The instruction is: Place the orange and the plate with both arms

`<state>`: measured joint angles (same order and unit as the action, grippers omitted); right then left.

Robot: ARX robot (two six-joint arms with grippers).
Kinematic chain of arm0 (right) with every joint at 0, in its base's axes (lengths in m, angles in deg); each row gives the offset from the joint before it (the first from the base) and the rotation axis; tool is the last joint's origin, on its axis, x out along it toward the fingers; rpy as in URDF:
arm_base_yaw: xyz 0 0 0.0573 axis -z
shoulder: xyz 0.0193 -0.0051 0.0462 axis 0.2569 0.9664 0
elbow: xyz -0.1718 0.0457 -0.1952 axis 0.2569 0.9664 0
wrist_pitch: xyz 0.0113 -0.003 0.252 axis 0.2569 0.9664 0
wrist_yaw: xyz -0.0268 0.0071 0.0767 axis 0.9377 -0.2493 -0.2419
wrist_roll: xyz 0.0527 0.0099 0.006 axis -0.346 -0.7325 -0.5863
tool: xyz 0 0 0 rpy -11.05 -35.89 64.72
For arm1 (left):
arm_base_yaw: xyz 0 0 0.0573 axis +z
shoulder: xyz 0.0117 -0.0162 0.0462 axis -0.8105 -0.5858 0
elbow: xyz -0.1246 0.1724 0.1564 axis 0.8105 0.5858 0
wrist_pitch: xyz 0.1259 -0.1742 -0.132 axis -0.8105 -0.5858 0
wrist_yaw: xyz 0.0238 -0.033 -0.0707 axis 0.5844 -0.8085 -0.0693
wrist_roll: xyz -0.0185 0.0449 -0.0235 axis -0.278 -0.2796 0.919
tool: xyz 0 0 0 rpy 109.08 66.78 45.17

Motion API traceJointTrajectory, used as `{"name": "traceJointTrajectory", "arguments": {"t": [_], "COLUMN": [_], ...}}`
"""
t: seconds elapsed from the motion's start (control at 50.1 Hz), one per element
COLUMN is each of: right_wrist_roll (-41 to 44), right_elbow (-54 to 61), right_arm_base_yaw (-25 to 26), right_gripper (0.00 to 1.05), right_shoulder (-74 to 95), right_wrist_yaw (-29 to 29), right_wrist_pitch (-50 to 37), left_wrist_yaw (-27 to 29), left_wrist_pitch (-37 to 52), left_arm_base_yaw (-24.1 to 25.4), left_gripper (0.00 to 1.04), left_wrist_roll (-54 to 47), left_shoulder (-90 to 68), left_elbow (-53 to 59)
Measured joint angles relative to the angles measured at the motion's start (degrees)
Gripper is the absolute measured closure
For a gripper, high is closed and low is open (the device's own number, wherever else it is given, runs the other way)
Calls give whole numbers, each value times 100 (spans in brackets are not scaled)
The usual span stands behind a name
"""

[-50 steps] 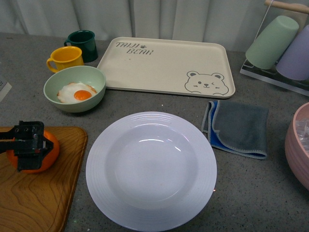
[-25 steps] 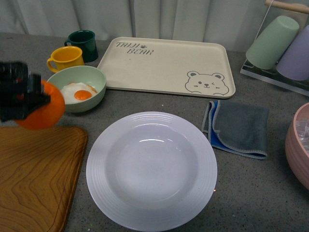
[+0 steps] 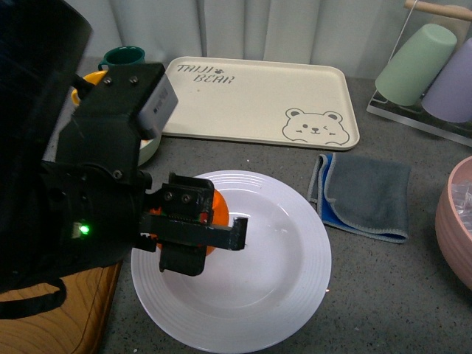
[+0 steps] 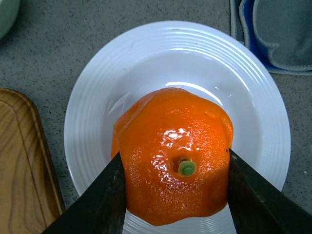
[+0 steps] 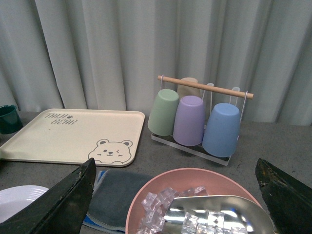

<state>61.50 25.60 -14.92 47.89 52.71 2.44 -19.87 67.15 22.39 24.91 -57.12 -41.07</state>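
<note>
My left gripper (image 3: 198, 230) is shut on the orange (image 3: 216, 210), a bright mandarin with a green stem spot, and holds it above the left half of the white ridged plate (image 3: 295, 258). In the left wrist view the orange (image 4: 173, 156) sits between the two dark fingers (image 4: 102, 200) with the plate (image 4: 253, 97) right beneath it. My right gripper (image 5: 175, 204) is open and empty, raised over a pink bowl of ice (image 5: 195, 204); it does not show in the front view. A sliver of the plate (image 5: 14, 200) shows in the right wrist view.
The cream bear tray (image 3: 254, 99) lies behind the plate. A grey-blue cloth (image 3: 365, 195) lies to its right, the pink bowl (image 3: 453, 221) beyond. A cup rack (image 3: 431, 70) stands back right. A wooden board (image 3: 44, 317), green bowl (image 3: 151, 147) and mugs (image 3: 122, 55) are at left.
My left arm has lifted the orange off the wooden board and carried it right, from beside the green bowl to over the plate. The arm now hides the bowl and yellow mug.
</note>
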Motion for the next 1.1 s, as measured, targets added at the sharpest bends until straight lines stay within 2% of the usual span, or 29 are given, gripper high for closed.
{"name": "traceJointTrajectory", "arguments": {"t": [0.12, 0.36, 0.419, 0.639, 0.739, 0.859, 0.939, 0.999, 1.099], "right_wrist_roll": [0, 0, 0, 0, 0, 0, 0, 0, 0], "right_elbow": [0, 0, 0, 0, 0, 0, 0, 0, 0], "right_arm_base_yaw": [0, 0, 0, 0, 0, 0, -2, 0, 0], "right_gripper": [9, 9, 9, 9, 9, 9, 9, 9, 9], "right_shoulder": [0, 0, 0, 0, 0, 0, 0, 0, 0], "right_wrist_yaw": [0, 0, 0, 0, 2, 2, 0, -7, 2], "right_wrist_pitch": [0, 0, 0, 0, 0, 0, 0, 0, 0], "left_wrist_yaw": [13, 28, 42, 136, 238, 387, 1086, 1676, 2186], "left_wrist_pitch": [256, 466, 448, 354, 308, 369, 1416, 2553, 3757], "left_arm_base_yaw": [-186, -212, -203, -168, -149, -142, -168, -118, 129], "left_gripper": [57, 57, 46, 15, 5, 7, 16, 27, 42], "left_wrist_roll": [70, 199, 223, 219, 214, 201, -79, -522, -933], "left_shoulder": [-684, -1373, -1403, -1322, -1119, -852, -984, -1200, -1193], "left_elbow": [-197, -525, -551, -566, -529, -433, -166, 295, 962]}}
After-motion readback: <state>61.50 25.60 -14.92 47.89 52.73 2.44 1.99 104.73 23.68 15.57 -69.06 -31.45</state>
